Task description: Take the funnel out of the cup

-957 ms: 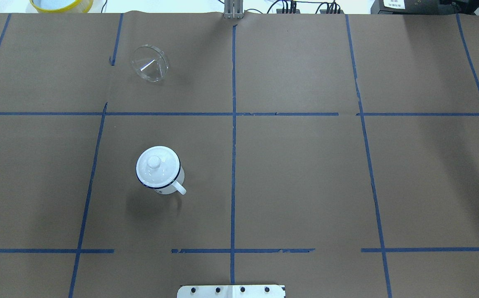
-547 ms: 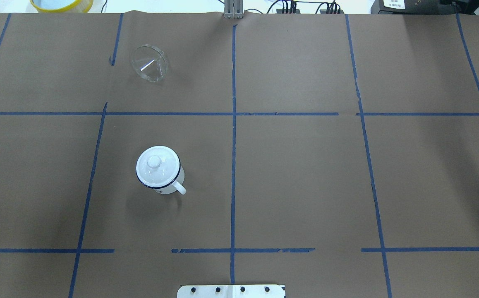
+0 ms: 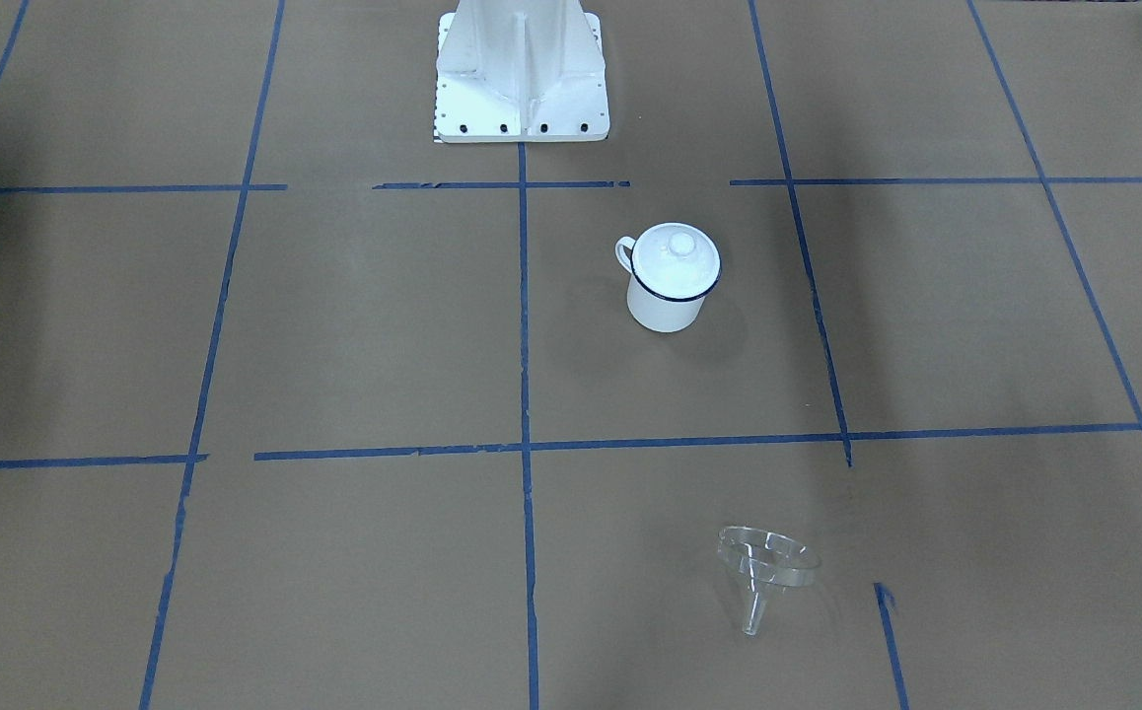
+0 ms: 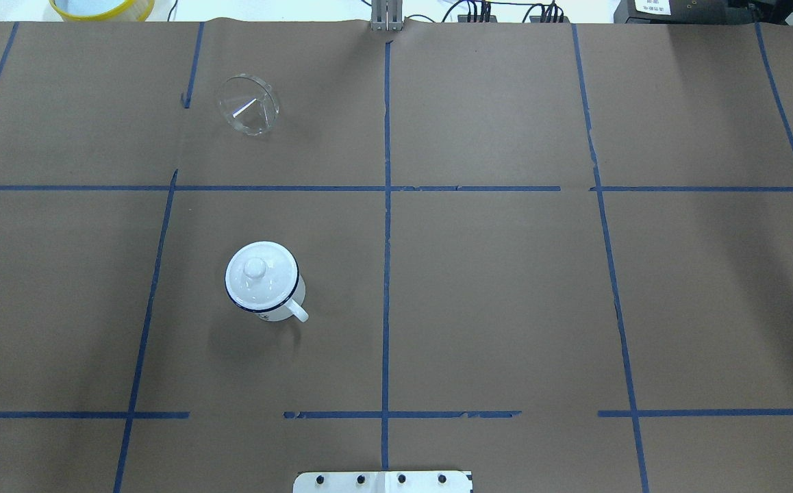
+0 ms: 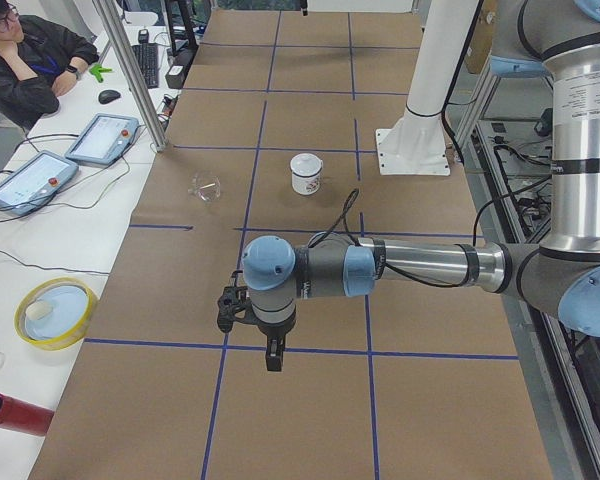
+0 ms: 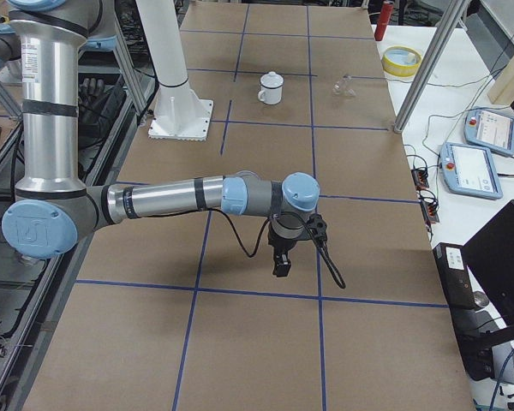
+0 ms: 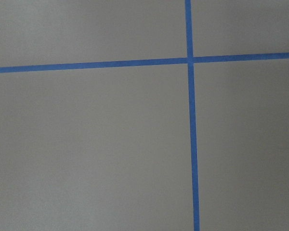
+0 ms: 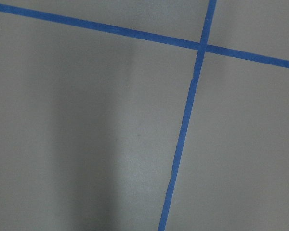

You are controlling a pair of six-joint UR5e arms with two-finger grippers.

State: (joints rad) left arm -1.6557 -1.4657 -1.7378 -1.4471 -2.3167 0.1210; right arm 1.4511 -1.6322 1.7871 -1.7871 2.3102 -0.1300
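The clear funnel [image 4: 248, 105] lies on its side on the brown paper at the far left of the table, out of the cup; it also shows in the front view [image 3: 766, 567]. The white cup [image 4: 264, 291] with a dark blue rim stands upright nearer the robot, with a white knobbed lid [image 4: 257, 268] on it. Neither gripper is near them. The left gripper [image 5: 273, 356] hangs over the table's left end and the right gripper [image 6: 280, 264] over its right end. I cannot tell whether either is open or shut. The wrist views show only paper and blue tape.
The robot's white base [image 3: 522, 69] stands at the table's near edge. A yellow-rimmed bowl [image 5: 55, 312] and a red cylinder [image 5: 15, 415] lie on the white side table beyond the far edge. Control tablets [image 5: 102, 138] and a seated person [image 5: 25, 60] are there too.
A small dark shape at the overhead view's left edge one second ago no longer shows. The cup and the funnel have not moved.
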